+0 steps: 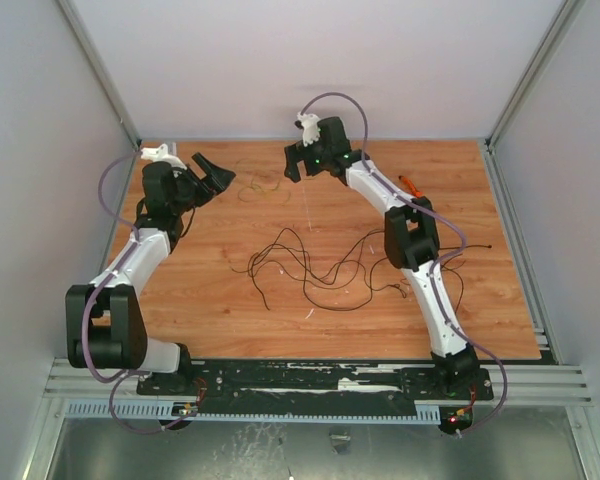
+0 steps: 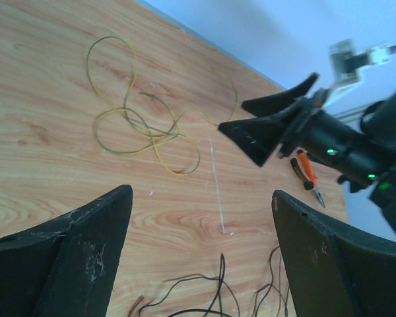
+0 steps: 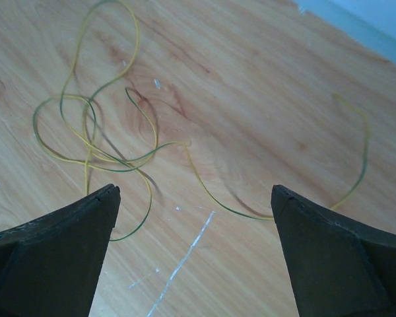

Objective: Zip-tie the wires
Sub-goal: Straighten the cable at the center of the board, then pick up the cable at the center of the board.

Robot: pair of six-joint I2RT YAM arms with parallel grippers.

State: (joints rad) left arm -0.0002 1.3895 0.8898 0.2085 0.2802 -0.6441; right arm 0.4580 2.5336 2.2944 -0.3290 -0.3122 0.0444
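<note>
Nearest the robot's side of the table [image 1: 480, 310], around its middle, lie the wires [image 1: 310, 265]: one loose black tangle of floppy loops and stray ends, its strands too thin to count, touched by neither arm. Beyond it, two grippers hang over the far half of the board, facing each other, probably poised to fetch a tie before any bundling can start. The left gripper [image 1: 215, 180] has both fingers spread wide and holds nothing; the right gripper [image 1: 296, 165] is likewise wide open and empty. Below and between them lie one thin pale strip [image 2: 216, 188], possibly the zip tie, and one separate yellow-green wire [image 3: 92, 132] in slack loops. To the right, one pair of orange-handled pliers [image 1: 410, 185] lies unused.
</note>
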